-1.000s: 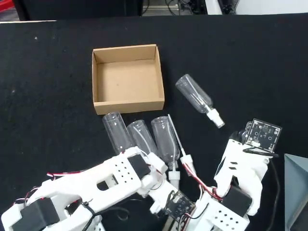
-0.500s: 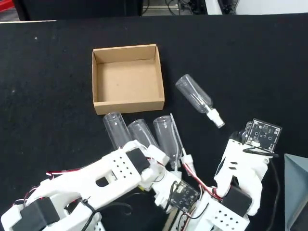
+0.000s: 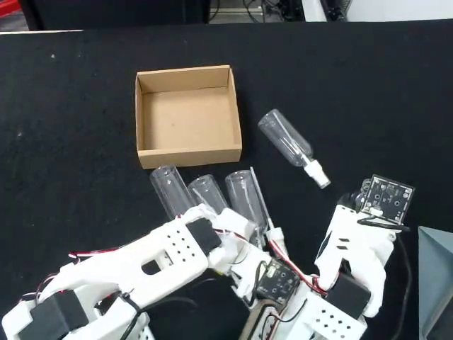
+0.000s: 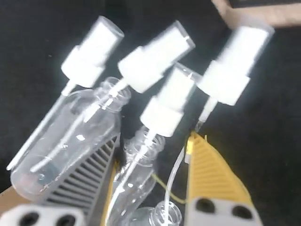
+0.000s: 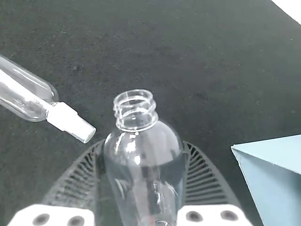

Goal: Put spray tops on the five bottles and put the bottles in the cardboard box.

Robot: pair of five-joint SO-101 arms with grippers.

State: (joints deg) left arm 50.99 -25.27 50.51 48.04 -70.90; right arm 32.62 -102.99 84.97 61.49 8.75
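Left tool (image 4: 154, 140) advanced over 3 bottles (image 3: 206, 191), bases pointing toward box (image 3: 190, 155).

The cardboard box (image 3: 187, 117) sits left of centre, toward the far edge of the table (image 3: 382, 78). A capped bottle (image 3: 285, 140) lies just right of it. Three bottles (image 3: 205, 193) lie side by side before it, toward the near edge.

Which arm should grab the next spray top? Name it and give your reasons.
Left. The left gripper hangs open right by the spray tops. The right gripper is shut on an uncapped bottle, so it probably should just hold that bottle for capping.
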